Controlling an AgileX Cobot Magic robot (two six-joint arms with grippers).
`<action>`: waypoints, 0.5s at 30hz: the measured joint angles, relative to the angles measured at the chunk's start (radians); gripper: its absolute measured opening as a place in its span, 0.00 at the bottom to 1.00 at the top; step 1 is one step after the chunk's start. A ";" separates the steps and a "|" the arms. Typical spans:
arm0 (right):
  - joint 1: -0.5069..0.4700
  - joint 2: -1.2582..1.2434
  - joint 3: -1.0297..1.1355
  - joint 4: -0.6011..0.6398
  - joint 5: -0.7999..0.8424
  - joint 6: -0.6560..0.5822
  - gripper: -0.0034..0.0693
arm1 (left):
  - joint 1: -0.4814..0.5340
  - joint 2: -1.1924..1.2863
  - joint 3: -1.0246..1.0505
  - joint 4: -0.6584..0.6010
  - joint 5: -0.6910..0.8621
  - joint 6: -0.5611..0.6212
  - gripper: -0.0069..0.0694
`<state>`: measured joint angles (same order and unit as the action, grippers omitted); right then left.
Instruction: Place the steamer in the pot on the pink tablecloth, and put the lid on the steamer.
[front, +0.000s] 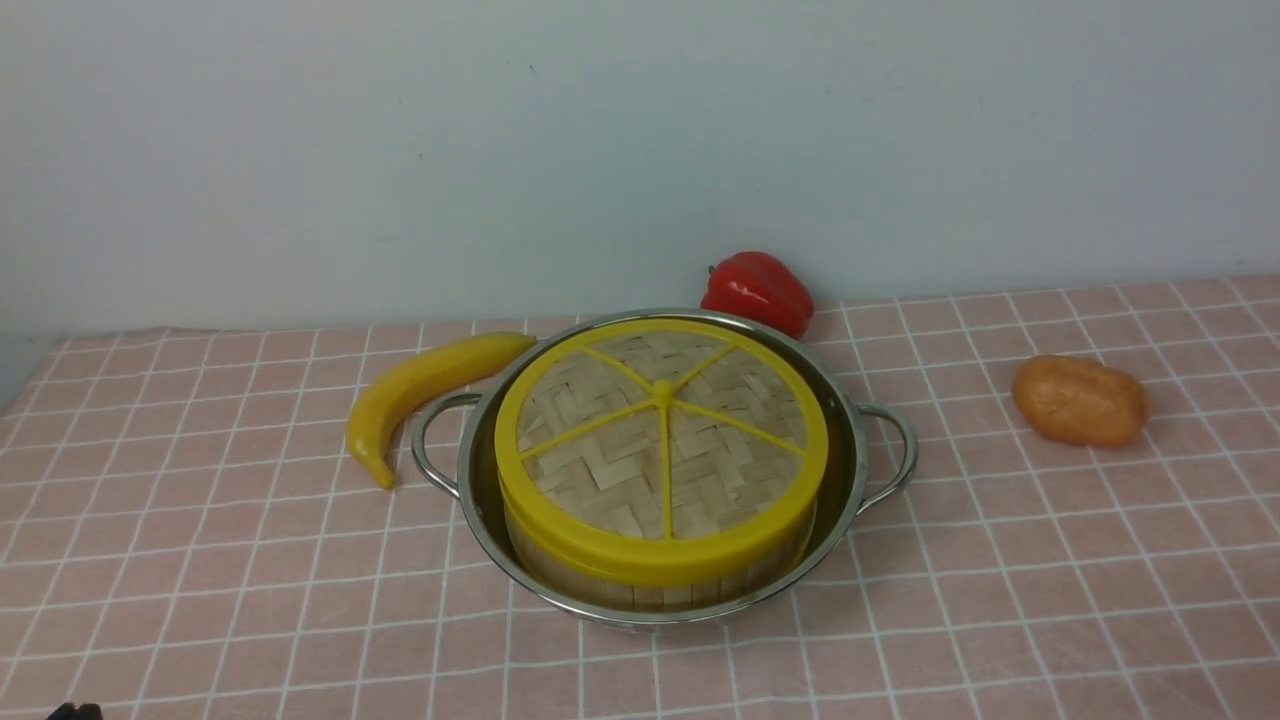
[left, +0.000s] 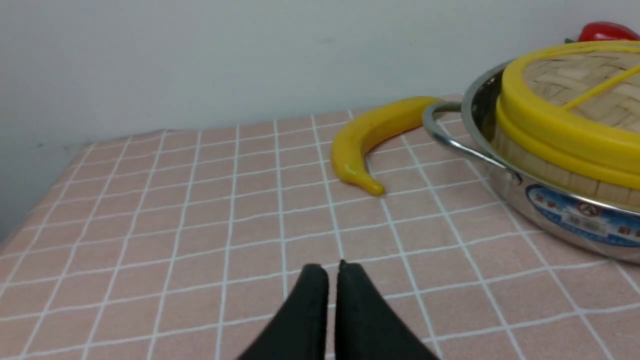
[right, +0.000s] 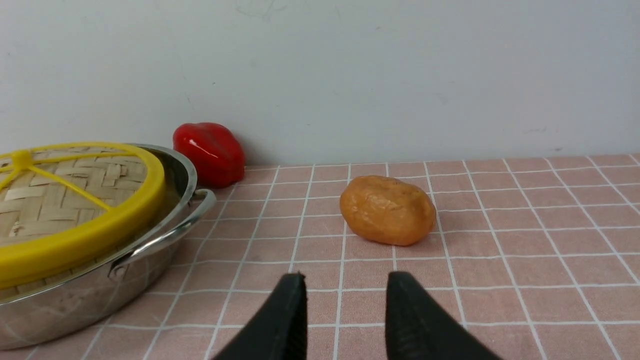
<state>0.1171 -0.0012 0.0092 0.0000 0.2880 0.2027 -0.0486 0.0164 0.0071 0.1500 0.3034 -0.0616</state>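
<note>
The lid (front: 661, 440) looks light and stiff, best gripped by its thick rim; it sits beyond both empty tools, left tool (left: 332, 272) nearly closed, right tool (right: 344, 287) parted.

The left tool (left: 332, 270) ends in two matte black fingers (left: 310, 310) that taper to narrow, rounded tips. The right tool (right: 345, 285) has the same black, wedge-shaped fingers (right: 415, 320), with fine ridges along their inner faces.
</note>
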 joint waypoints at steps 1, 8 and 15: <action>0.000 0.000 0.000 0.000 0.000 0.000 0.38 | 0.014 -0.009 0.000 -0.007 0.017 0.000 0.12; 0.000 0.000 0.000 0.000 0.001 0.000 0.38 | 0.050 -0.014 0.000 -0.020 0.042 -0.001 0.13; 0.000 0.000 0.000 0.000 0.001 0.000 0.38 | 0.052 -0.015 0.000 -0.021 0.043 -0.001 0.13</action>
<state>0.1171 -0.0012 0.0092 0.0000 0.2890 0.2027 0.0036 0.0017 0.0071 0.1288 0.3464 -0.0626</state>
